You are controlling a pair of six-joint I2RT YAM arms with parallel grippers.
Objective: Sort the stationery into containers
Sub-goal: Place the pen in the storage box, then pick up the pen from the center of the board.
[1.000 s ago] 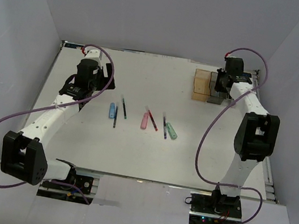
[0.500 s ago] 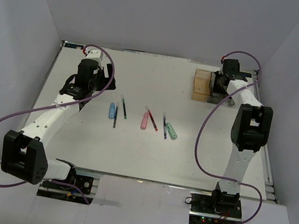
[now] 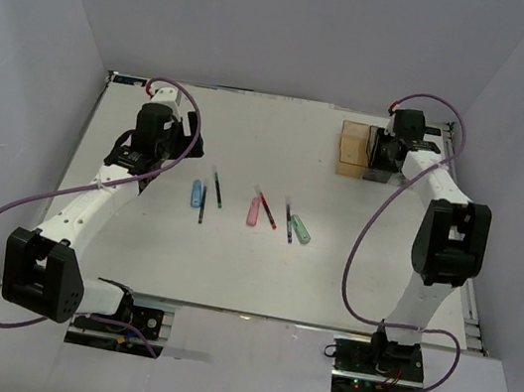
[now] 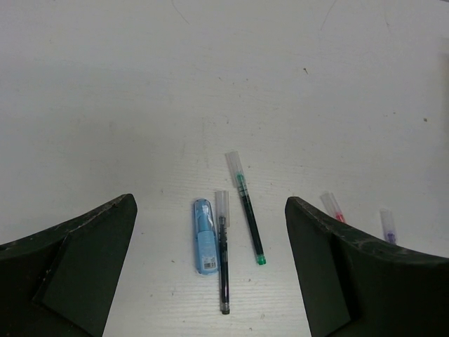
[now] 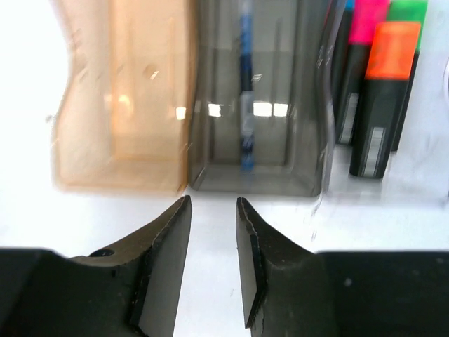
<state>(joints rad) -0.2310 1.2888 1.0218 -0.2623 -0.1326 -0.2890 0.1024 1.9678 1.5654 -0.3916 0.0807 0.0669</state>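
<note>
Smoky grey bin [image 5: 256, 105] held 1 blurred blue pen [image 5: 245, 91]; neighbouring highlighters [image 5: 382, 105] were cropped. Right gripper [image 5: 212, 203] stood slightly parted, empty; left gripper [image 4: 209, 201] gaped wide.

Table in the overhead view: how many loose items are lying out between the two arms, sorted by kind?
Pastel sticks: 3 (blue stick, pink stick, mint stick)
Thin pens: 4 (black pen, green pen, red pen, purple pen)
Total: 7
</note>
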